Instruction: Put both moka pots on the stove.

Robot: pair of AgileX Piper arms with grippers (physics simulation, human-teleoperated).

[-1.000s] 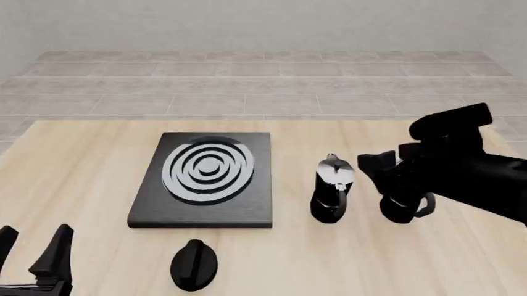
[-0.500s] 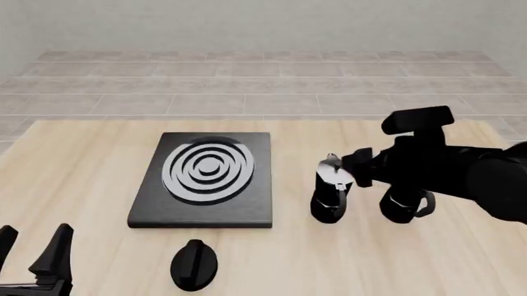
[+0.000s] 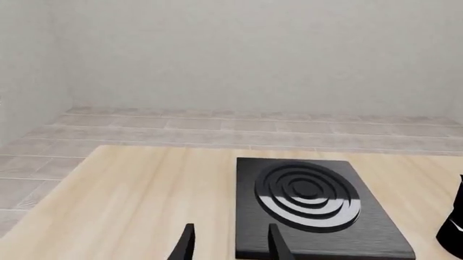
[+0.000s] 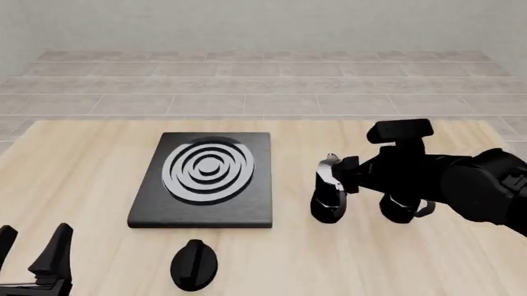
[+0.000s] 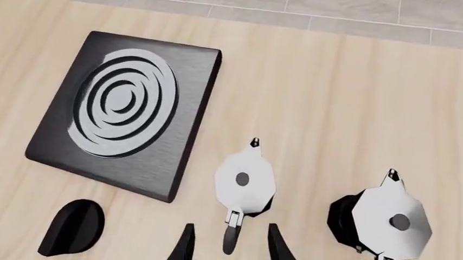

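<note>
Wood table (image 4: 99, 160), both moka pots (image 5: 246, 181) upright beside stove (image 4: 206, 179), handles toward camera, right gripper (image 5: 227, 244) open over nearer handle, left gripper (image 3: 227, 246) open, empty.

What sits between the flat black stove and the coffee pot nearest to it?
Nothing: between the stove and the nearer moka pot there is only bare wooden table, clearest in the right wrist view.

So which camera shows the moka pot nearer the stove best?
The right wrist view: that pot shows whole from above, lid, knob and handle. In the front view the right arm hides part of it. The left wrist view shows only a sliver.
</note>
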